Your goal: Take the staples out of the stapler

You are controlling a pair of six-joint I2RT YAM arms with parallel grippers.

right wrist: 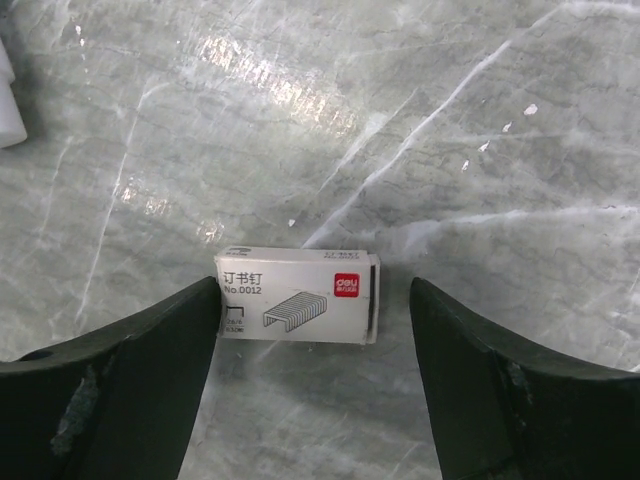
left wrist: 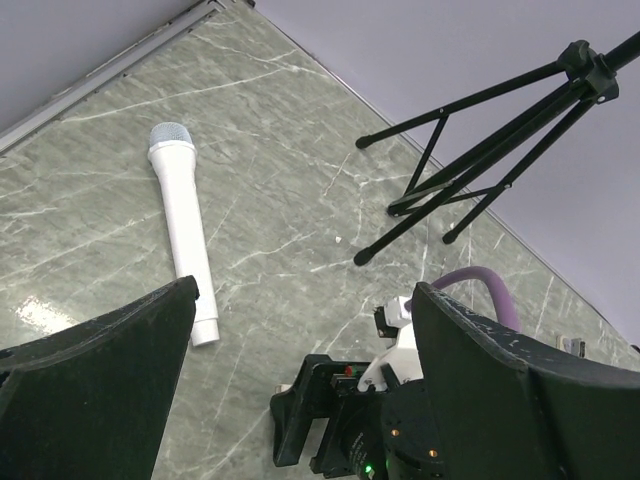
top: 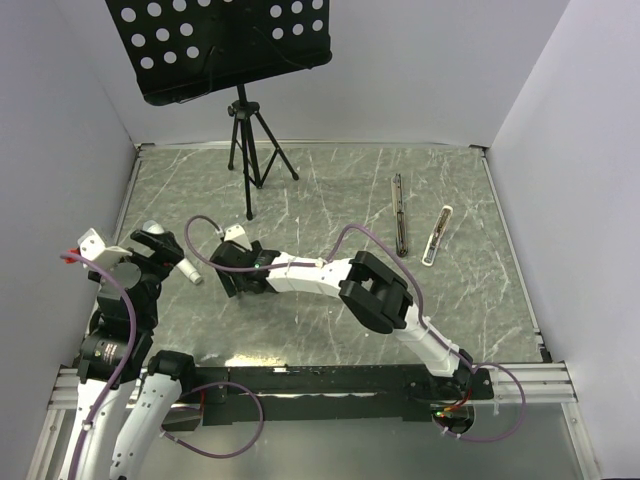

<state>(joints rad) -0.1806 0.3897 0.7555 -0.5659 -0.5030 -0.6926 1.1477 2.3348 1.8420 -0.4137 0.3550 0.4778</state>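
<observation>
The stapler (top: 437, 235) lies at the back right of the table, slim and silvery-grey, with a thin dark bar (top: 400, 213) lying apart to its left. No loose staples can be made out. My right gripper (top: 232, 275) reaches far left, away from the stapler. In the right wrist view it (right wrist: 312, 290) is open around a small white staple box (right wrist: 297, 296) with a red logo that lies flat on the table. The left finger touches the box end and the right finger stands clear. My left gripper (top: 160, 248) is open and empty and also shows in its wrist view (left wrist: 305, 290).
A white microphone (left wrist: 183, 230) lies on the table under the left gripper, also in the top view (top: 190, 272). A black music stand (top: 220, 40) on a tripod (top: 250, 150) stands at the back left. White walls close in three sides.
</observation>
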